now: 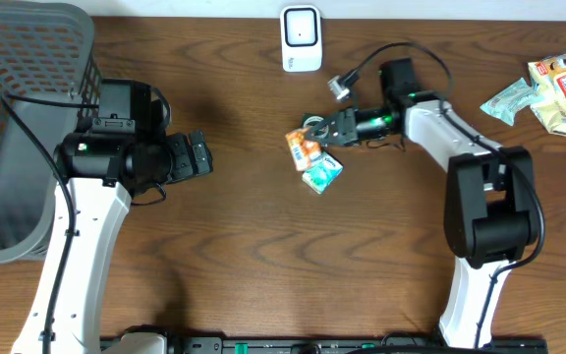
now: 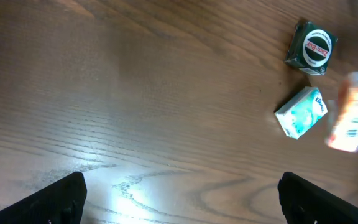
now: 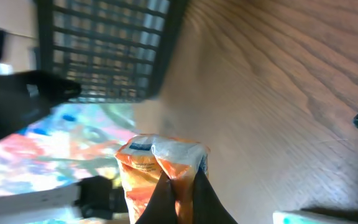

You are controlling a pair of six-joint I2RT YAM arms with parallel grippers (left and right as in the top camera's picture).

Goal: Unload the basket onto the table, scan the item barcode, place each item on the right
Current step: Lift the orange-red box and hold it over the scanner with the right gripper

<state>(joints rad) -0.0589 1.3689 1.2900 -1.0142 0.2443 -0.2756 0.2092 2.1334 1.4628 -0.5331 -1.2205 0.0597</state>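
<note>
Orange packet sits pinched in the closed right fingers, above mid-desk and short of the white scanner. Picked up, apparently; scanning remains. Left fingers gape wide, empty.

Upper left of overhead frame: basket. Top centre: scanner. Frame centre, below scanner: pouch, with tissue pack just beside it at lower right. Left wrist view: small box above tissue pack, apart. Upper right of overhead: snack packets, well apart from the rest.
</note>
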